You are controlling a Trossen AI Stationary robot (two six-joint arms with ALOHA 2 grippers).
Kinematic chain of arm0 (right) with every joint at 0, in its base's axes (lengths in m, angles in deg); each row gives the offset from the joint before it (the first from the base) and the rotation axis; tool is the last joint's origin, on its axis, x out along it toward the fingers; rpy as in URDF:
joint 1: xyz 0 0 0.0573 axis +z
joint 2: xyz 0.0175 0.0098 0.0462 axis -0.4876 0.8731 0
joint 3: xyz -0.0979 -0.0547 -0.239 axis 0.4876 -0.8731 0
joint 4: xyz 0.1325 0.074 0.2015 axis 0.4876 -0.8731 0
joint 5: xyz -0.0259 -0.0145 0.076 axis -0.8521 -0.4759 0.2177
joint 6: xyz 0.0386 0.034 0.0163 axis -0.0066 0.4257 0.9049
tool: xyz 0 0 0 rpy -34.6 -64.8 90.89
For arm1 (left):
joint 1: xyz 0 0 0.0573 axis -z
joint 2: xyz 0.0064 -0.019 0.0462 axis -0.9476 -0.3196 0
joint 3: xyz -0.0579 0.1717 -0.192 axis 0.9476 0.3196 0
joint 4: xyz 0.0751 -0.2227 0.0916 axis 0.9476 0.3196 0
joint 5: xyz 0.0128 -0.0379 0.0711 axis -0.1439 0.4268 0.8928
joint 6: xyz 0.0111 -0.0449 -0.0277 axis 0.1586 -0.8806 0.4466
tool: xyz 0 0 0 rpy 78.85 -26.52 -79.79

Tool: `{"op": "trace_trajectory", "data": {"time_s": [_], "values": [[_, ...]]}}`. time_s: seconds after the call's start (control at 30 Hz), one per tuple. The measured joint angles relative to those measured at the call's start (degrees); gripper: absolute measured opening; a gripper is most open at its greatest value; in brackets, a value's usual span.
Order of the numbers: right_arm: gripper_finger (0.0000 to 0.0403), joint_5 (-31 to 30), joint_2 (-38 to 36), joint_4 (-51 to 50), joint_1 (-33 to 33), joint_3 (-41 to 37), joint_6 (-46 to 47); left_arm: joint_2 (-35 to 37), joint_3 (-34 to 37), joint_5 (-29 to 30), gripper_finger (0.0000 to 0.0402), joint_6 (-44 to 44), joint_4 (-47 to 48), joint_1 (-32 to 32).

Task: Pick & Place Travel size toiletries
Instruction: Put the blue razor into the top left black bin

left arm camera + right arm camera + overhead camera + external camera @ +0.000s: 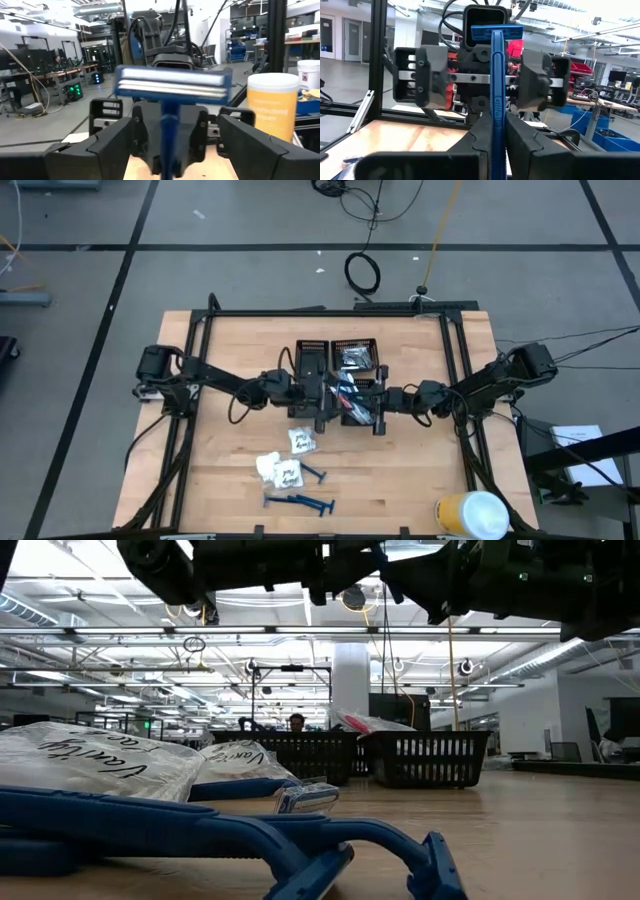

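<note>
Blue razors [250, 840] lie on the near edge of the table, closest to the low camera, with white crinkly packets [90, 765] just behind them. These loose items await sorting.

Step in hand, as judged: a handover in mid-air above the black mesh trays [345, 370]. The right gripper [492, 135] is clamped on the handle of a blue razor [494, 90], held upright between the two arms. The left gripper [170, 145] faces it, fingers standing apart on either side of the razor handle and not yet pressing it.

Next move, as judged: either the left fingers close on the handle before the right lets go, or the right arm carries the razor down alone. Which tray is meant cannot be told.

Surroundings: four trays sit together at the table's middle, some already holding items. More packets [285, 468] and razors [300, 502] lie toward the front edge. A yellow-and-white cylinder [470, 515] stands at the front right corner, well apart. Both arms crowd the space above the trays, leaving little room.
</note>
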Motion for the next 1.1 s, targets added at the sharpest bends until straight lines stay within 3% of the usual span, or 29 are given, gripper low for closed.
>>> {"op": "trace_trajectory", "data": {"time_s": [0.17,0.43,0.6,0.73,0.93,1.1], "values": [[0.0022,0.1,0.0,-0.3,0.0,0.0,0.2,0.0,-0.1,0.1,0.0223,0.0,-0.1,-0.2],[0.0024,0.1,-0.1,-1.2,0.1,0.0,0.2,0.4,-0.1,-2.1,0.0021,2.3,0.5,-0.3],[0.0087,-5.8,-0.1,-5.1,0.2,0.0,0.7,5.2,0.0,2.5,0.0026,4.1,7.7,-0.2],[0.0151,-10.9,-1.8,-12.0,0.4,0.1,2.8,12.3,-0.1,10.0,0.0012,5.6,22.0,-0.4],[0.0207,-12.4,-7.3,-26.7,0.4,0.1,7.7,20.8,0.3,25.0,0.0014,-4.2,42.6,-3.8],[0.0214,-12.4,-11.9,-32.4,0.4,0.1,9.9,19.9,3.7,23.0,0.0012,-16.7,47.3,-10.8]]}}
